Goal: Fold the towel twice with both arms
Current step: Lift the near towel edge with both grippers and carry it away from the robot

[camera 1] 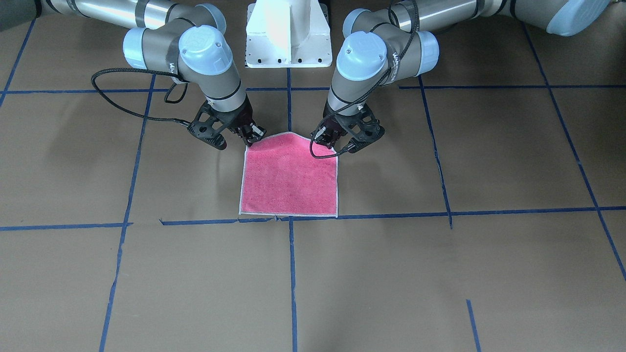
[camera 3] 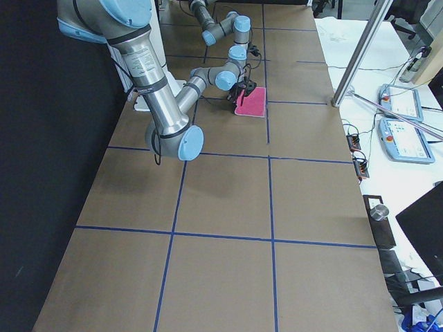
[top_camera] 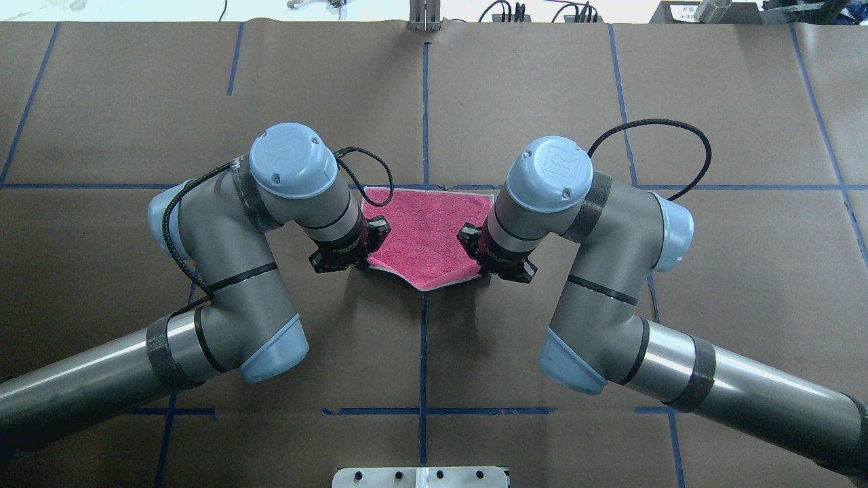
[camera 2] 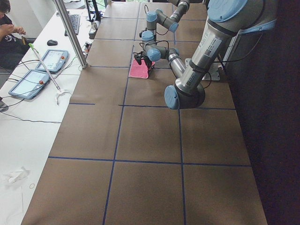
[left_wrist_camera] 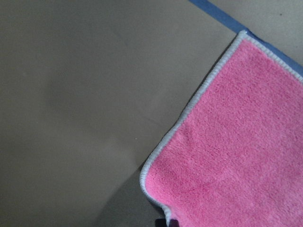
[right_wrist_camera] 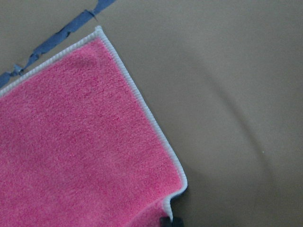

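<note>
At the tabletop [camera 1: 391, 274] centre | left claw [camera 1: 325, 141] pinching towel [camera 1: 289, 178] corner | right claw [camera 1: 252, 137] pinching the other | robot-side edge raised

Underside of towel [camera 1: 289, 178] — hidden.

towel [camera 1: 291, 178] partly lifted off table [camera 1: 489, 269], ahead of both grippers | left gripper [camera 1: 328, 138] on its corner, towel ahead-right of it | right gripper [camera 1: 252, 134] on neighbouring corner, towel ahead-left | pedestal base [camera 1: 288, 34] behind both

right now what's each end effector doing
Left end effector: closed on a robot-side corner of the towel.
Right end effector: closed on the other robot-side corner.
</note>
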